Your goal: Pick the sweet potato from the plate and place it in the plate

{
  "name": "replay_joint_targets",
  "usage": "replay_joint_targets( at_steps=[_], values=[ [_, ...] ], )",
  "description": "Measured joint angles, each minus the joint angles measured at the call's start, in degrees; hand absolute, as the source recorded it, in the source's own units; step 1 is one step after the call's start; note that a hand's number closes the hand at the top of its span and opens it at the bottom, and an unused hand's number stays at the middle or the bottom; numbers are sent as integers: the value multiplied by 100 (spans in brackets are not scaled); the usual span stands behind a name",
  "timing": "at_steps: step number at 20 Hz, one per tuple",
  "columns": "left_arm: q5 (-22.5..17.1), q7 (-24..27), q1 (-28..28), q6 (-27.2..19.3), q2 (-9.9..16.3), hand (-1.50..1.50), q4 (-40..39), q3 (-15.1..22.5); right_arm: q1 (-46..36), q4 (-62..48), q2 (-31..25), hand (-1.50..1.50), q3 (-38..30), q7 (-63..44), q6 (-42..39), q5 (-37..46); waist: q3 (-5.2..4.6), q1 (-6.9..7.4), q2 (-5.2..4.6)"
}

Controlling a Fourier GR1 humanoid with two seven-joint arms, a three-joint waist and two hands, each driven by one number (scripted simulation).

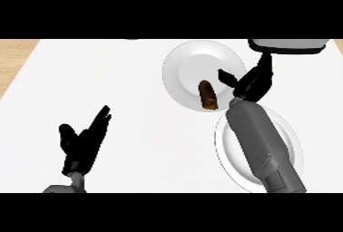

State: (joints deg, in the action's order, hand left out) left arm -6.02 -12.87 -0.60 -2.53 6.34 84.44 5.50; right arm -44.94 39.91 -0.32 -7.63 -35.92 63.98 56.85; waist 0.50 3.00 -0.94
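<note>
A brown sweet potato (209,95) lies near the front edge of the far white plate (191,63). Just to its right my right hand (253,81) hovers over that plate's right rim, fingers straight and pointing away, thumb spread toward the sweet potato without touching it. A second white plate (289,136) sits nearer, largely covered by my right forearm. At the lower left my left hand (84,142) rests open, fingers up, holding nothing.
The white counter (100,72) meets a wooden strip (13,59) at its left edge. A grey and black object (288,45) stands at the far right, just beyond my right hand's fingertips.
</note>
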Motion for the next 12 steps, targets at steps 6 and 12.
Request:
replay_joint_targets(
  at_steps=[6,12],
  values=[
    [-39,57,114,50,41,0,5,-85,463,729,7,-150,258,846,447,-1299,-8,-127,59],
    [-61,86,179,57,38,0,-14,-170,1662,2201,25,-150,1220,1621,404,-2746,-6,-240,107]
  ],
)
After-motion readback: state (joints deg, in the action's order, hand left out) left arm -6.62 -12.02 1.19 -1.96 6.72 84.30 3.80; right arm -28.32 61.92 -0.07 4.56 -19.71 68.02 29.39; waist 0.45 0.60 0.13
